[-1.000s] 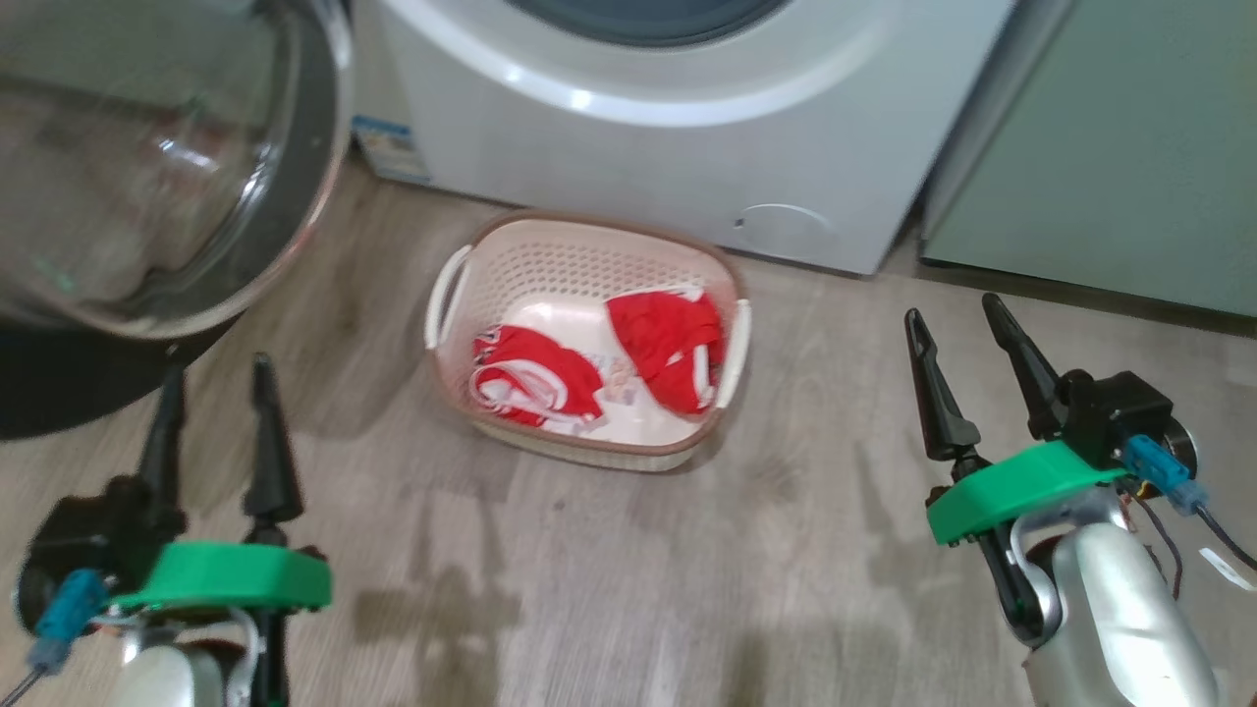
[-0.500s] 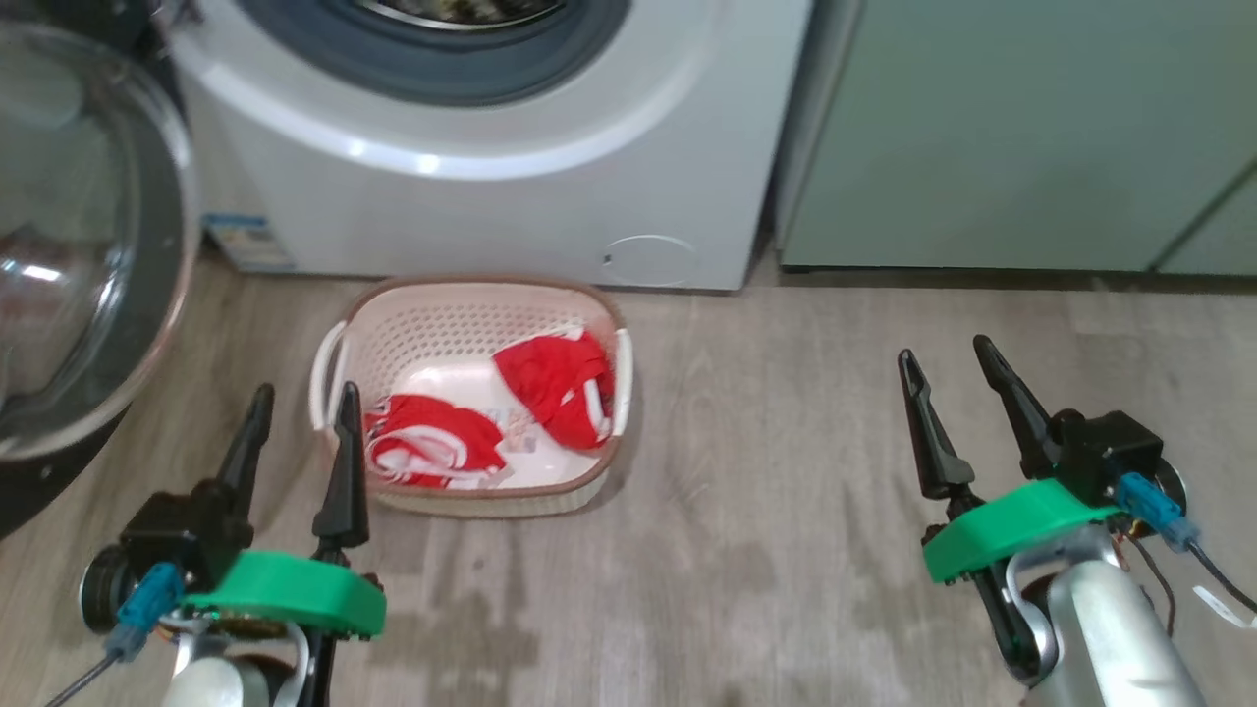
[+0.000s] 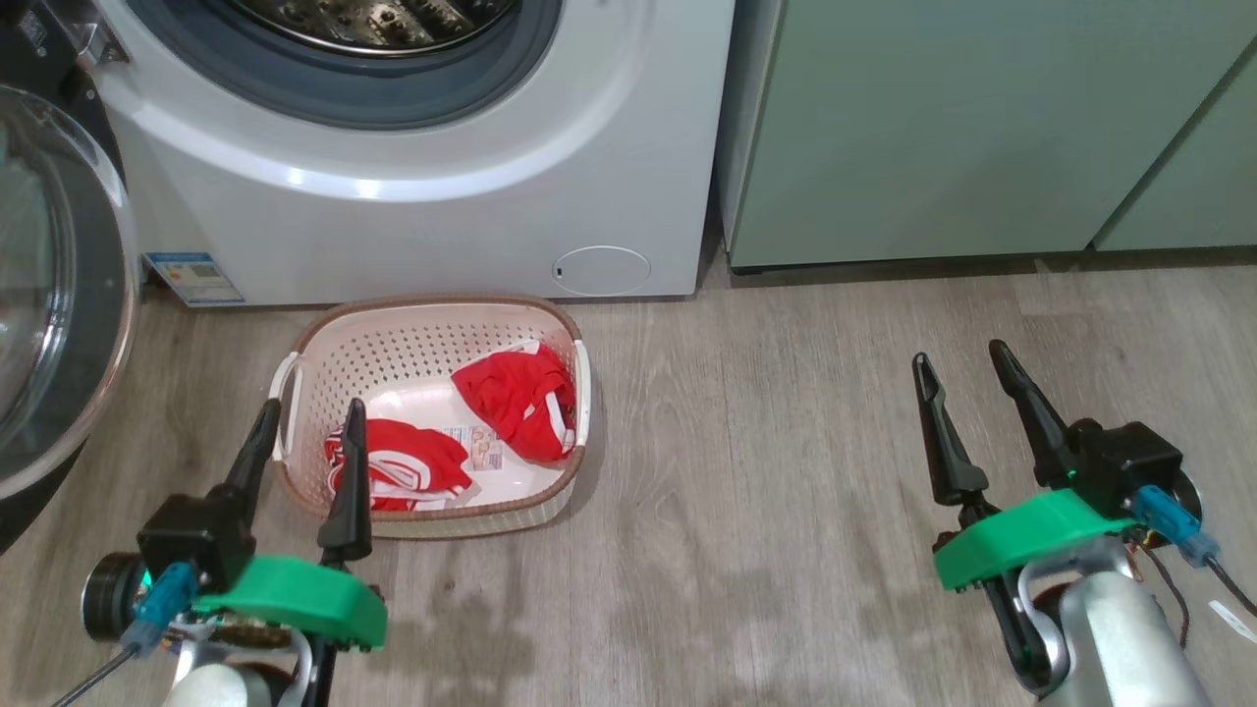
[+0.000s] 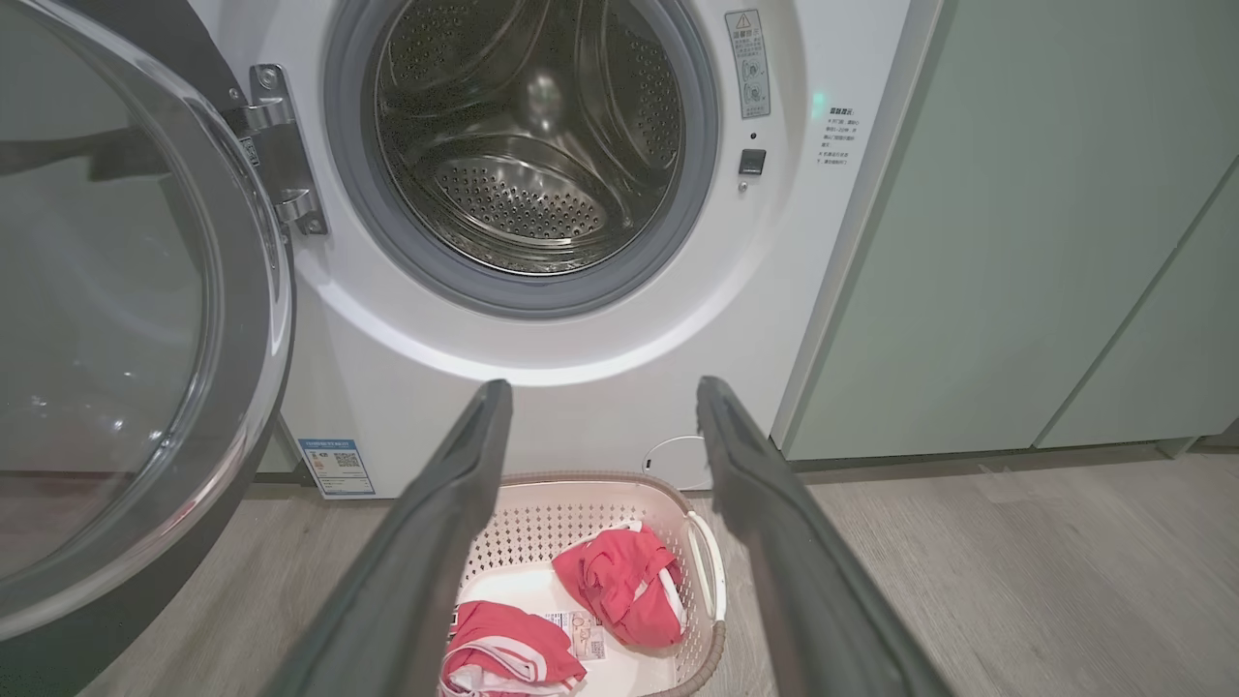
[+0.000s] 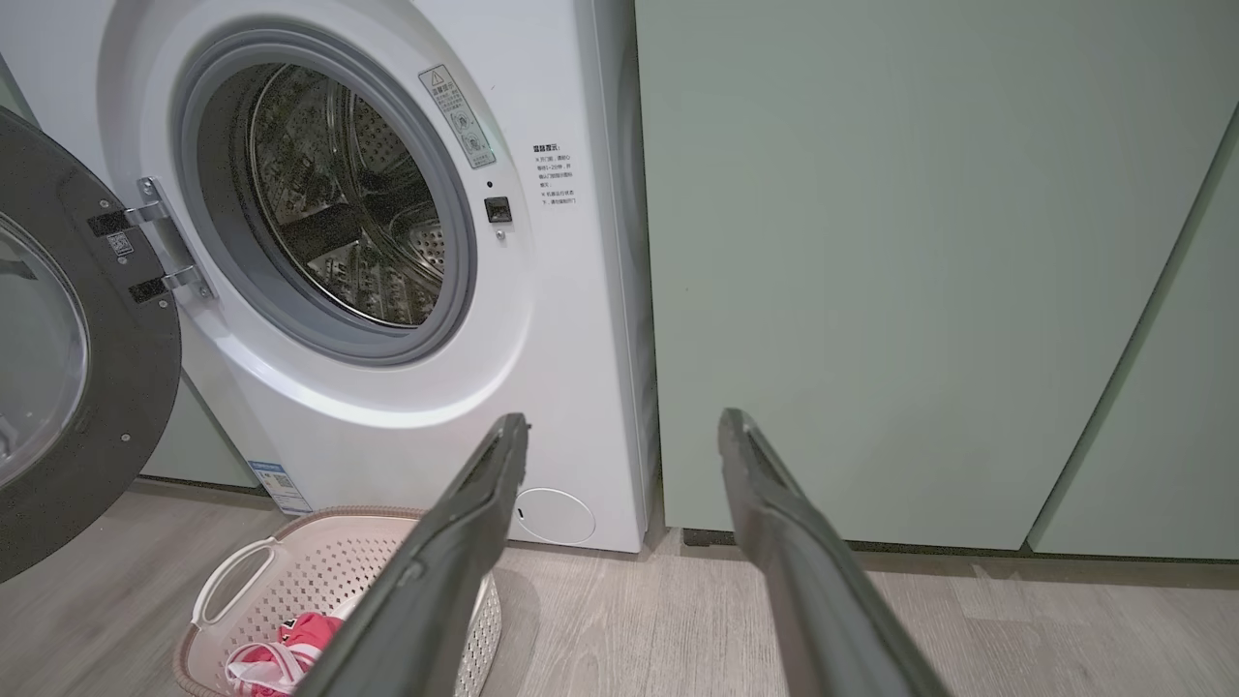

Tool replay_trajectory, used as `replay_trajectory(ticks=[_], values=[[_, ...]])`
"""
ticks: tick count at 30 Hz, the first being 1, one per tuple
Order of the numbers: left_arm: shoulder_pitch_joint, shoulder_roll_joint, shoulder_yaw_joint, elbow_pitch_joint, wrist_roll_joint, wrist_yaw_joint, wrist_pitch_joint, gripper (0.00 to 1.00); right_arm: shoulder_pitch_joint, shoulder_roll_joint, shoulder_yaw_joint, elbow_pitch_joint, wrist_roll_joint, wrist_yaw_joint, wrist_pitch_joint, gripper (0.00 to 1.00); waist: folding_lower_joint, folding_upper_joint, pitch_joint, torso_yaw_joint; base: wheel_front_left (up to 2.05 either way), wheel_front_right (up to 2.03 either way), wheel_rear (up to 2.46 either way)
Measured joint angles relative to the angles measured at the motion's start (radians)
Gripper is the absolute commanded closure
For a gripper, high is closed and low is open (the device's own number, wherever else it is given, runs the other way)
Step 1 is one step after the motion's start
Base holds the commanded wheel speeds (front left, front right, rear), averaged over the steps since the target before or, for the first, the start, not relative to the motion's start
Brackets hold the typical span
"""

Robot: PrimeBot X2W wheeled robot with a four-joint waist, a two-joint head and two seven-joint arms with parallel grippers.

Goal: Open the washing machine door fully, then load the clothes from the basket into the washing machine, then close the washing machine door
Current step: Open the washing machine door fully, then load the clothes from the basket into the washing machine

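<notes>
White washing machine (image 3: 422, 216), drum (image 3: 373, 15) exposed; its door (image 3: 49, 295) stands wide open at left. Basket (image 3: 412, 344) on floor (image 3: 746, 442) just in front of machine, two red clothes (image 3: 516, 393) inside. Left gripper (image 3: 312, 405) near basket's left end, right gripper (image 3: 958, 353) well apart; both w/ fingers spread, holding nothing.

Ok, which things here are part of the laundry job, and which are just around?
Job in hand:
washing machine
door, swung open
basket
clothes, two red pieces in the basket

Just there:
cabinets, pale green
floor, wood-look
</notes>
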Motion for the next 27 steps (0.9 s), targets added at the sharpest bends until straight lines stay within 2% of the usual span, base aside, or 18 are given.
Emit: replay_trajectory(ticks=[27], values=[[-0.004,0.015,-0.023,0.004,0.000,0.018,-0.010,0.00,0.000,0.002,-0.005,-0.001,0.000,0.000,0.000,0.00,0.0000,0.0000,0.016,-0.003,0.02,-0.02,0.00]])
